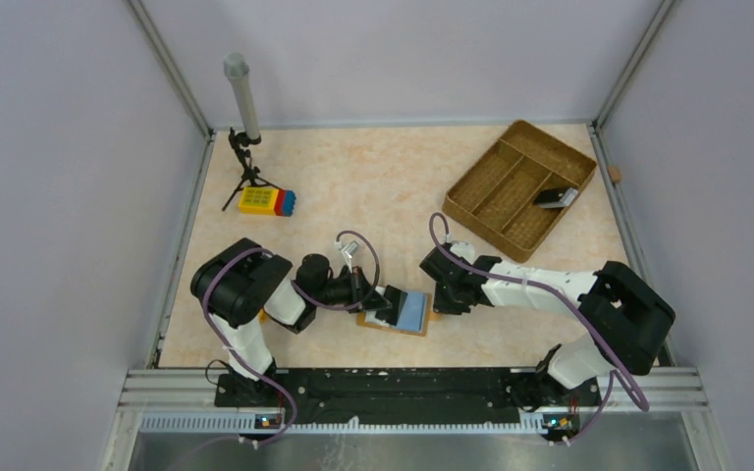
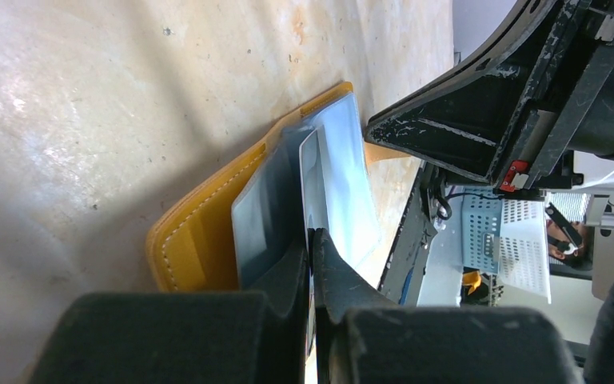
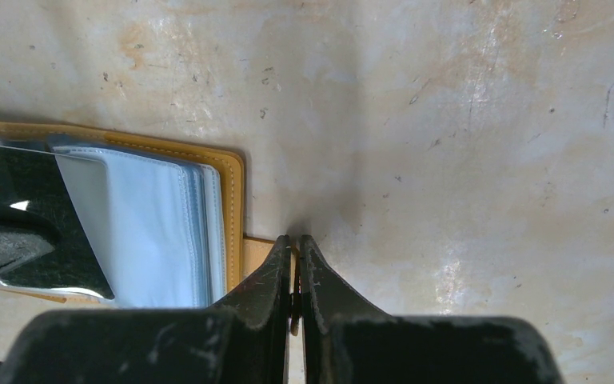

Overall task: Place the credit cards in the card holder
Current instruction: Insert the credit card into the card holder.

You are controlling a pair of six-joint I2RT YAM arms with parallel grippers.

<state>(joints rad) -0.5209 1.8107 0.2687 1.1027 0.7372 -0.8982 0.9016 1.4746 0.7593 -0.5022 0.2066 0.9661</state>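
The orange-tan card holder (image 1: 381, 321) lies open near the table's front, with clear light-blue sleeves (image 1: 414, 310) fanned on top. It also shows in the left wrist view (image 2: 196, 240) and the right wrist view (image 3: 232, 172). My left gripper (image 1: 390, 306) is shut on a thin dark card (image 2: 310, 172), seen edge-on and standing among the sleeves. My right gripper (image 1: 439, 304) is shut on the holder's tan snap tab (image 3: 260, 254) at its right edge, low on the table. Dark cards (image 1: 556, 197) lie in the woven tray.
A brown woven compartment tray (image 1: 491, 186) stands at the back right. A yellow-red-blue toy block (image 1: 266, 201) and a small tripod with a grey post (image 1: 243, 108) stand at the back left. White walls enclose the table.
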